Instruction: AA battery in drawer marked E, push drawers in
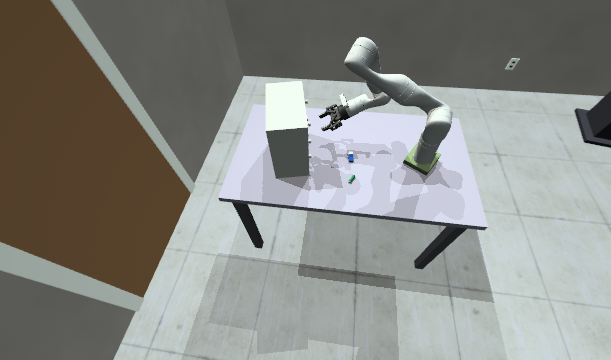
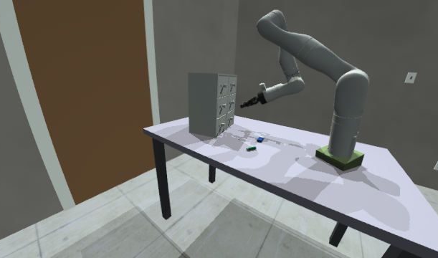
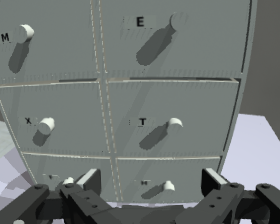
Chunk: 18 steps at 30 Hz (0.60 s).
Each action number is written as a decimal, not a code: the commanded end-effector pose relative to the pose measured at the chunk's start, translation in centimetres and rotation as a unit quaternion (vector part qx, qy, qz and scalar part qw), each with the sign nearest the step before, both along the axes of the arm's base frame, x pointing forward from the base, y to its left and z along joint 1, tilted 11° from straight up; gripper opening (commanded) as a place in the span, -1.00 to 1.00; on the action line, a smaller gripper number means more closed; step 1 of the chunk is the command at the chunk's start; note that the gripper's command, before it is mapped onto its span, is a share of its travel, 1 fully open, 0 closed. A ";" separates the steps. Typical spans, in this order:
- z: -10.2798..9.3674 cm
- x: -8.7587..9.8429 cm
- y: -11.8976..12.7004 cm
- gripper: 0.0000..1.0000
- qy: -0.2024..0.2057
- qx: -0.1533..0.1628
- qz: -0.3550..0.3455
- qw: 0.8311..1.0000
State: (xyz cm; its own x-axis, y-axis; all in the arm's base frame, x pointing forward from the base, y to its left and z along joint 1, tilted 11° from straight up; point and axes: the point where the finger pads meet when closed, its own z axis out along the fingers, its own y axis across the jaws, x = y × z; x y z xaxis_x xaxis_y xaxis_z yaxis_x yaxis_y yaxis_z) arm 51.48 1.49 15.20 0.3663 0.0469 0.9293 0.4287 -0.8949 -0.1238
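The green cylinder, apparently the AA battery [image 1: 352,178] [image 2: 251,148], lies on the table in front of the chest. The chest [image 1: 291,152] [image 2: 203,104] stands upright, with two columns of three drawers, all looking pushed in. Drawer E [image 3: 206,52] is at the top right in the wrist view, its round knob [image 3: 179,21] right of the letter. My gripper [image 1: 323,123] [image 2: 241,106] [image 3: 151,180] is open and empty. It is in front of the chest, well above the table, and touches nothing. In the wrist view its fingertips show over the bottom drawers, well below drawer E.
A blue and white block [image 1: 351,157] [image 2: 260,139] lies on the table [image 1: 385,202] [image 2: 276,183] beside the battery. Drawer M [image 3: 61,55] is left of drawer E, drawer T [image 3: 201,140] below it and drawer X [image 3: 73,107] below M. Their knobs stick out.
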 end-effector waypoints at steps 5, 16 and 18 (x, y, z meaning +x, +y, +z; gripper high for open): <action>-0.8 0.1 -0.1 1.00 -0.011 0.008 -0.004 1.000; -1.1 0.4 0.1 1.00 -0.030 0.017 -0.007 0.999; -1.1 0.4 0.1 1.00 -0.034 0.019 -0.007 0.999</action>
